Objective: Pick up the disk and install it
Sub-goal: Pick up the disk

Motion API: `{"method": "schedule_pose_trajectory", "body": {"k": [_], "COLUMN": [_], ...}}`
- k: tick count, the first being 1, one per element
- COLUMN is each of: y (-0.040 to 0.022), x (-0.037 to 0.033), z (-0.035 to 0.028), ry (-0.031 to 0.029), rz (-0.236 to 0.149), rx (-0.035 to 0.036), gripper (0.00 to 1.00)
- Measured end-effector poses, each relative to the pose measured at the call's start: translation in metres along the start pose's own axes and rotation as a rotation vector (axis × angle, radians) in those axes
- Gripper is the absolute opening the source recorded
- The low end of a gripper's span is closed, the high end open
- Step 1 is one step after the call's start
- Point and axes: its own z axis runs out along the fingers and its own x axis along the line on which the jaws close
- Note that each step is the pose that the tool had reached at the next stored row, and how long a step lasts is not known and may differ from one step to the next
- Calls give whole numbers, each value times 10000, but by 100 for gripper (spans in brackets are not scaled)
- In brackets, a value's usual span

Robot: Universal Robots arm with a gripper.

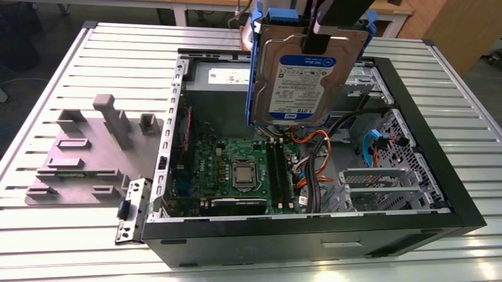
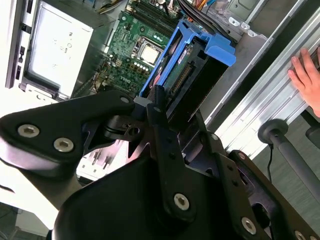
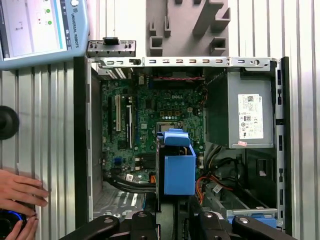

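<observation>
Blue-framed disk [image 1: 307, 75] in the pincer [image 1: 316, 36]; label [image 1: 300, 91] in the exterior view

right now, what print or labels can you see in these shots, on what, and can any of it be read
Blue-and-white label on the disk: fine print, too small to quote reliably.
White sticker on the power supply: too small to read.
Motherboard: tiny white markings, unreadable.
Teach pendant: screen text blurred; its edge carries only a maker's name, not quoted here.
</observation>
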Motion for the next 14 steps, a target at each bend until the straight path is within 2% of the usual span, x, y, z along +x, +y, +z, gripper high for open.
{"method": "schedule_pose_trajectory", "body": {"k": [6, 14], "y": [-1, -4], "x": [31, 141], "z": [-1, -5], "ry": [1, 0], "rz": [-1, 0], "rx": [0, 0], "gripper": [35, 35]}}
